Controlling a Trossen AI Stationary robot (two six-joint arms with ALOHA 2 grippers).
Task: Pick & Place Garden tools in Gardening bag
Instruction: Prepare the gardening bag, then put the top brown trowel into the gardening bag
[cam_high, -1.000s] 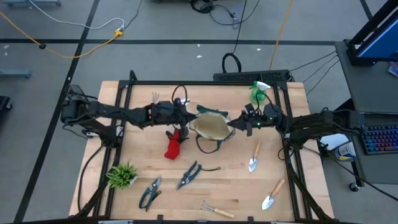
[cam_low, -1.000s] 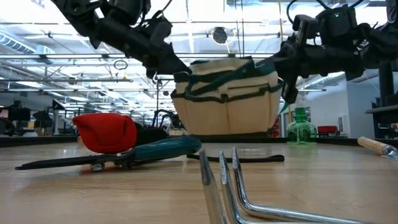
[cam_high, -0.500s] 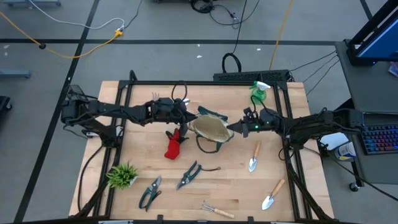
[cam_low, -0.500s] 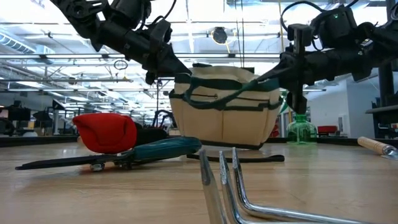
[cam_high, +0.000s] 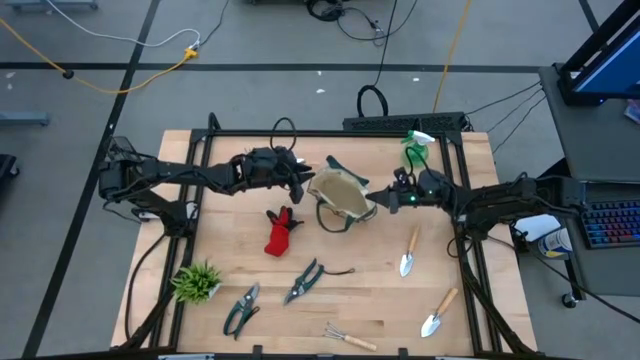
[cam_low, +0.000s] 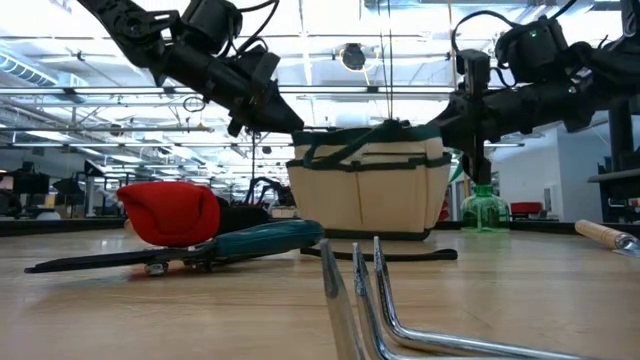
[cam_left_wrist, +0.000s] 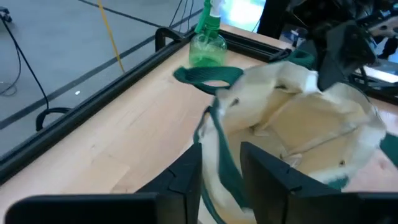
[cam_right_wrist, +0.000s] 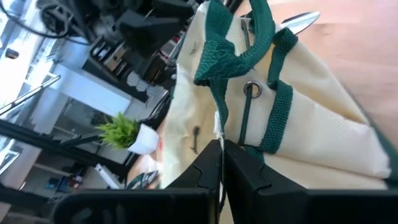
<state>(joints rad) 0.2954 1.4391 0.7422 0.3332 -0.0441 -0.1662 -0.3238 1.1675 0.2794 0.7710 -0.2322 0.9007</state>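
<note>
The cream gardening bag (cam_high: 340, 198) with green trim stands upright on its base mid-table, mouth up. My left gripper (cam_left_wrist: 221, 171) is at the bag's left rim, open, with the rim and its green trim running between the fingers. My right gripper (cam_right_wrist: 222, 155) is shut on the bag's right rim. Lying flat on the table are a red glove (cam_high: 280, 232), two pruning shears (cam_high: 303, 280) (cam_high: 241, 308), two trowels (cam_high: 408, 255) (cam_high: 438, 313) and a hand rake (cam_high: 350, 337). The green spray bottle (cam_high: 415, 148) stands at the far right. My left gripper has the bag's green-trimmed rim (cam_left_wrist: 219, 146) in the gap between its fingers; I cannot tell whether they touch it. My right gripper pinches the cream rim (cam_right_wrist: 217, 134) beside a green handle strap between its two fingers. It comes from the table's right, slanting down. The bag stands upright on the table.
A spiky green plant tuft (cam_high: 196, 282) sits near the left front. A dark frame rail (cam_high: 330, 133) runs along the far edge. Bare wood (cam_high: 230, 215) lies left of the glove.
The bag was lifted clear of the table a second ago. Then it tipped, and now it stands upright on its base, a little nearer the far edge. Only my right gripper has come down with it.
</note>
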